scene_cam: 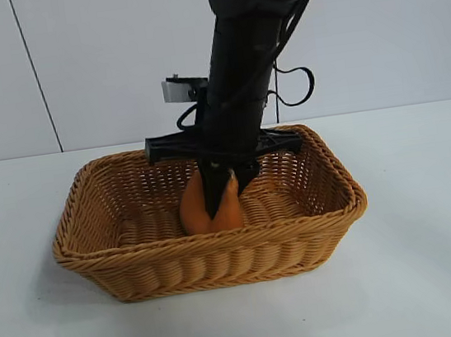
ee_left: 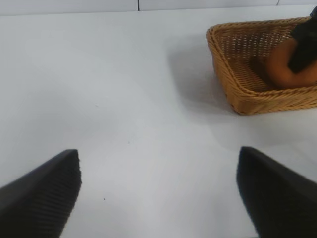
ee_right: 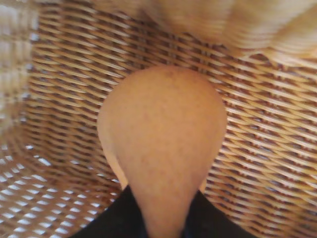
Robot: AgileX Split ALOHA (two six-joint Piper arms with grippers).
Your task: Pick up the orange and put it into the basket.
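The orange (scene_cam: 194, 210) sits low inside the tan wicker basket (scene_cam: 218, 240), near the middle of its floor. My right gripper (scene_cam: 224, 192) reaches down into the basket from above. Its black fingers lie against both sides of the fruit's narrow top. In the right wrist view the orange (ee_right: 161, 134) fills the middle, its neck wedged in the right gripper (ee_right: 161, 218), with basket weave (ee_right: 272, 148) all around. The left gripper (ee_left: 158, 193) hangs open over bare table, well away from the basket (ee_left: 233, 74) and the orange (ee_left: 280, 64).
The basket stands on a white table (scene_cam: 439, 273) in front of a white panelled wall. The right arm's dark forearm (scene_cam: 238, 75) crosses over the basket's far rim. Open table surface lies on every side of the basket.
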